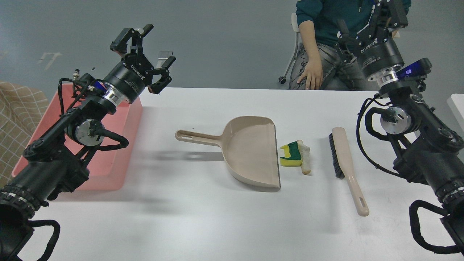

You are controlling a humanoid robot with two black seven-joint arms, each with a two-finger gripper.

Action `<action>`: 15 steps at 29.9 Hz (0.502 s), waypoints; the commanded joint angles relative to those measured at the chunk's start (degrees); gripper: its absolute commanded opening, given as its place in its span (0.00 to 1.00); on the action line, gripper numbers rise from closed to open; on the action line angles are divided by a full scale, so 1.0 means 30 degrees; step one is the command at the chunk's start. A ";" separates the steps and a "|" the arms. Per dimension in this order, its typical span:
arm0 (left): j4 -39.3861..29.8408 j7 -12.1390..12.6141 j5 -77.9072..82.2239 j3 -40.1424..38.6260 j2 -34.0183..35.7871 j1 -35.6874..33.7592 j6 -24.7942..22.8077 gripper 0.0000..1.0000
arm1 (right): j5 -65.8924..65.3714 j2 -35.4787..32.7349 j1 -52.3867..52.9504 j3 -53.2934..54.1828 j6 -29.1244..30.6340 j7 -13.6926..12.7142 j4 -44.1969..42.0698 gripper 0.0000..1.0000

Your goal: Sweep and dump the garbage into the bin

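Observation:
The garbage lies on the white table just right of the dustpan's mouth: a yellow sponge piece with a green layer (291, 155) and a pale cream strip (305, 158) touching it. The beige dustpan (250, 150) lies flat, handle pointing left. Further right, a beige brush (346, 166) with black bristles rests on the table. The salmon-pink bin (108, 170) stands at the table's left edge, partly hidden by my left arm. My left gripper (146, 47) hangs open and empty above the bin's far corner. My right gripper (389, 9) is raised at the top right, partly cut off by the frame.
A seated person (319, 43) in a teal top is behind the table's far edge, one hand on a knee. A beige checked cloth (18, 108) lies left of the bin. A white surface edge (457, 105) shows at far right.

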 commanded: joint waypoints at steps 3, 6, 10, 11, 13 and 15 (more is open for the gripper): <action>0.0581 0.0027 0.0042 0.0065 -0.0419 0.0006 0.0000 0.98 | 0.0000 0.0002 -0.0573 0.0044 -0.0001 -0.0001 0.0032 1.00; 0.0669 -0.0002 0.0364 0.0094 -0.0565 0.0006 0.0000 0.98 | 0.0000 0.0002 -0.0749 0.0044 -0.0001 -0.0001 0.0061 1.00; 0.0669 -0.0031 0.0570 0.0094 -0.0683 0.0006 0.0000 0.98 | 0.0000 -0.0027 -0.0778 0.0044 -0.0001 -0.0001 0.0002 1.00; 0.0669 -0.0032 0.0570 0.0094 -0.0712 0.0006 0.0000 0.98 | 0.0000 -0.0027 -0.0778 0.0044 -0.0001 -0.0001 0.0002 1.00; 0.0669 -0.0061 0.0570 0.0094 -0.0712 0.0122 0.0000 0.98 | 0.0000 -0.0027 -0.0778 0.0044 -0.0059 -0.0001 0.0002 1.00; 0.0669 -0.0032 0.0570 0.0065 -0.0741 0.0532 0.0000 0.98 | 0.0000 -0.0027 -0.0895 0.0044 -0.0060 -0.0001 0.0060 1.00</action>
